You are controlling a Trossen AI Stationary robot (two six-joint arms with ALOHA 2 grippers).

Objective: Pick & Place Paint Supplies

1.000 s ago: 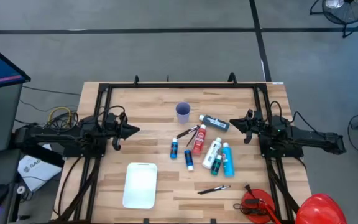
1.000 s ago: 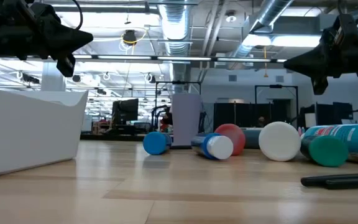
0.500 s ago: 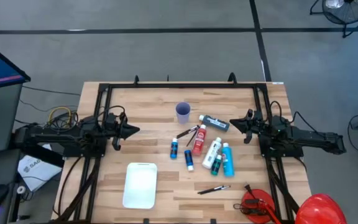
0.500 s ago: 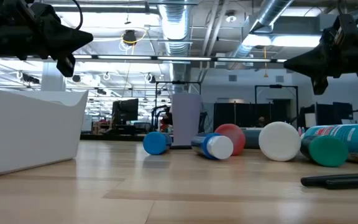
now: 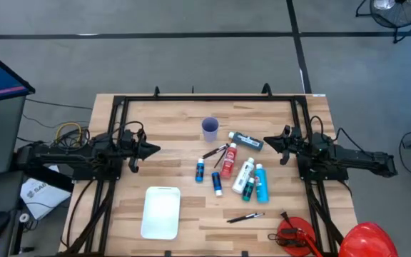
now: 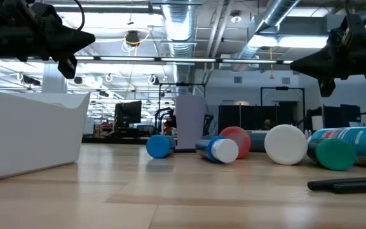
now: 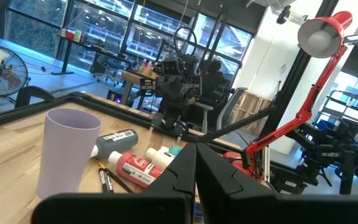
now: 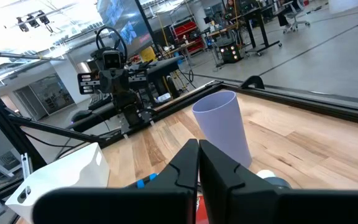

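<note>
A pale wooden table (image 5: 170, 118) edged by a black frame stands on grey floor; the low view looks into a hall with ceiling ducts and desks. At the table's nine o'clock the left gripper (image 5: 154, 148) hangs above the wood, fingers pressed together, empty. Toward seven o'clock lies a white tray (image 5: 161, 212). At centre stands a lilac cup (image 5: 210, 128), with the paint bottles (image 5: 228, 163) lying scattered just past it toward five o'clock, and brushes (image 5: 245, 217) nearer six. At three o'clock the right gripper (image 5: 268, 140) points inward, fingers closed on nothing. A red desk lamp sits at the five o'clock corner.
</note>
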